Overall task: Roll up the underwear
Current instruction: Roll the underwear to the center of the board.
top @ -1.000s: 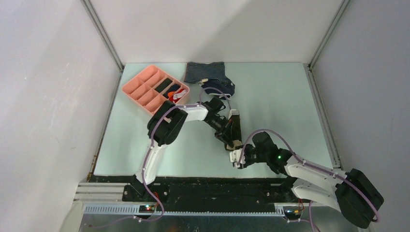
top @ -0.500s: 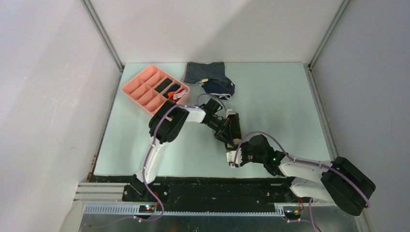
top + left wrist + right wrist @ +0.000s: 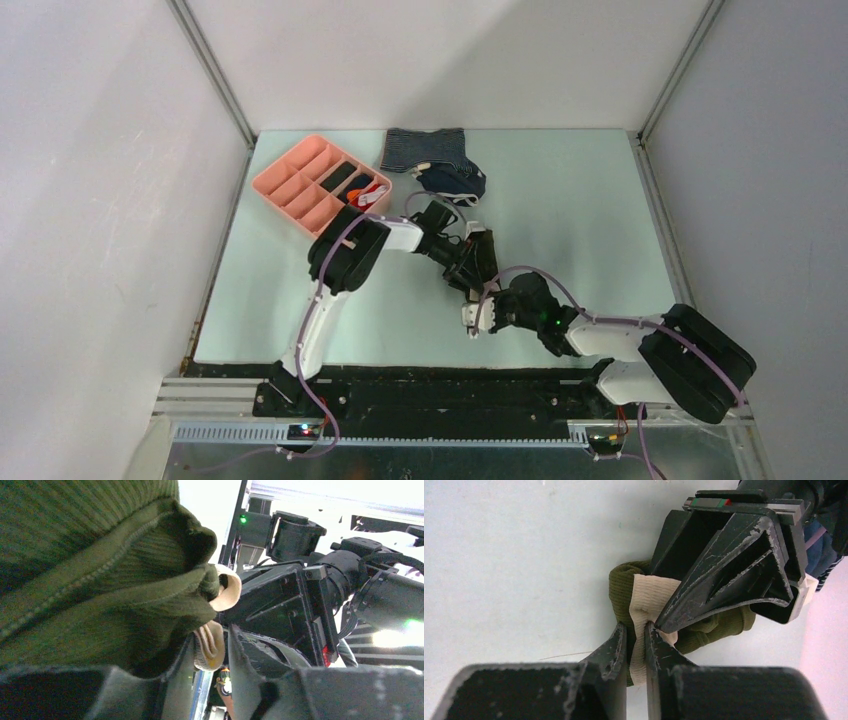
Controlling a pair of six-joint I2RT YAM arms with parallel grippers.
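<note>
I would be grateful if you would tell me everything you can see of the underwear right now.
The underwear is a small olive-green garment of ribbed knit with stitched hems, bunched into a loose roll on the pale table. A beige inner lining shows at its middle. The right gripper pinches that lining, and the left gripper is letting go of the roll from the opposite side. From overhead, the arms hide most of it.
</note>
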